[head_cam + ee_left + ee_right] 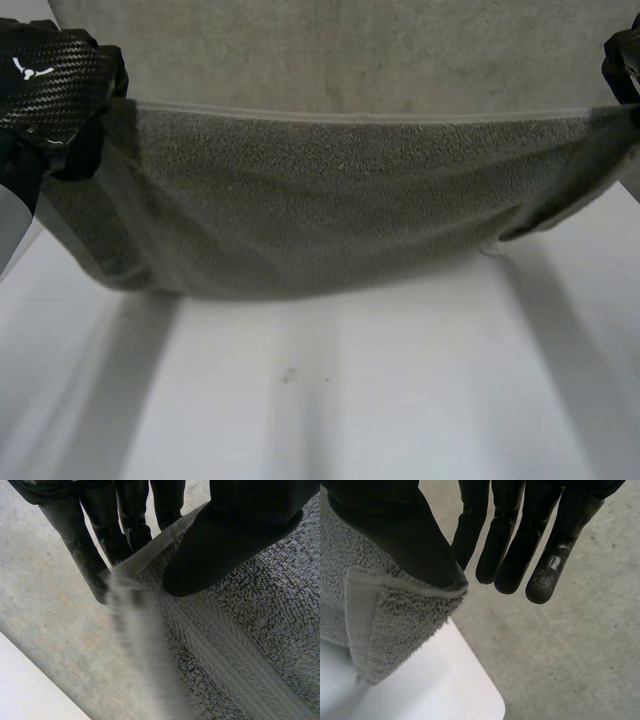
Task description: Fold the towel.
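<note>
Towel (pixel 330 200), grey, hangs spread above the white table (pixel 350 400), its hemmed top edge stretched taut and its lower part sagging, with the left hand (pixel 55 85) pinching one top corner between thumb and fingers and the right hand (pixel 622 60) clamping the other top corner likewise.

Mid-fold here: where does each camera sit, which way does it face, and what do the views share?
Head: between and behind the arms, looking down at the table; left hand and right hand hold the towel stretched.
Left wrist: on that wrist, looking along the palm; thumb and fingers pinch the towel's edge.
Right wrist: likewise; thumb pinches a towel corner over the table's corner.
Shared: all show the towel.
</note>
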Motion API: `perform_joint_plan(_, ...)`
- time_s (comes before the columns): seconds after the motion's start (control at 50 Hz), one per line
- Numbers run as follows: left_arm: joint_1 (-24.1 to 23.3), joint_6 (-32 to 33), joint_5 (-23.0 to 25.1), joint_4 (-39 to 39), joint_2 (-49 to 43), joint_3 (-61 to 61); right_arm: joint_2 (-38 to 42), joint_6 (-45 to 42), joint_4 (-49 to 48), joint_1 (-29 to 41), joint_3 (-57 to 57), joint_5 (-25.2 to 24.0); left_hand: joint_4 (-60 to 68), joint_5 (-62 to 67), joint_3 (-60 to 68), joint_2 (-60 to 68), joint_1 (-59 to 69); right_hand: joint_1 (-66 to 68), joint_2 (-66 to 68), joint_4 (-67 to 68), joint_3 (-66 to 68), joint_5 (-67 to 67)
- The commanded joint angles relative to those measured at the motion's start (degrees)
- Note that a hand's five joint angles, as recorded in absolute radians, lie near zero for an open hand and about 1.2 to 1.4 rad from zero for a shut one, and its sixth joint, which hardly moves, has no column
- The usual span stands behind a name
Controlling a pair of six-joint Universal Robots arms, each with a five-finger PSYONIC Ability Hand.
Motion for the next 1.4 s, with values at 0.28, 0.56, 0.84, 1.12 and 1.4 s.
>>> perform_joint_plan(0.28, -0.32, 3.46, -0.33, -6.2, -34.44, 17.55, 32.65, -17.7, 4.45, 9.82, -13.61, 12.82, 10.27, 10.45, 10.31, 10.22, 11.54, 24.31, 12.67, 11.53, 12.22, 13.78)
perform_joint_plan(0.56, -1.55, -3.37, -4.02, 21.81, -33.59, 43.96, 23.81, 2.94, -48.63, 11.4, -20.26, 16.08, 10.27, 10.45, 10.31, 10.22, 11.54, 24.31, 12.67, 11.53, 12.22, 13.78)
perform_joint_plan(0.84, -0.14, -9.72, -3.77, 18.76, -30.76, 17.19, 22.73, 3.58, -39.8, 11.14, -6.1, 2.56, 10.27, 10.45, 10.31, 10.22, 11.54, 24.31, 12.67, 11.53, 12.22, 13.78)
perform_joint_plan(1.12, -0.05, -8.57, 2.57, 27.81, -37.09, -5.17, 34.5, -8.53, -37.76, 9.21, 16.4, -2.65, 10.27, 10.45, 10.31, 10.22, 11.54, 24.31, 12.67, 11.53, 12.22, 13.78)
perform_joint_plan(1.4, 4.69, 0.92, 3.0, 27.73, -31.46, -15.19, 34.16, -9.17, -32.31, 7.63, 19.67, -1.85, 10.27, 10.45, 10.31, 10.22, 11.54, 24.31, 12.67, 11.53, 12.22, 13.78)
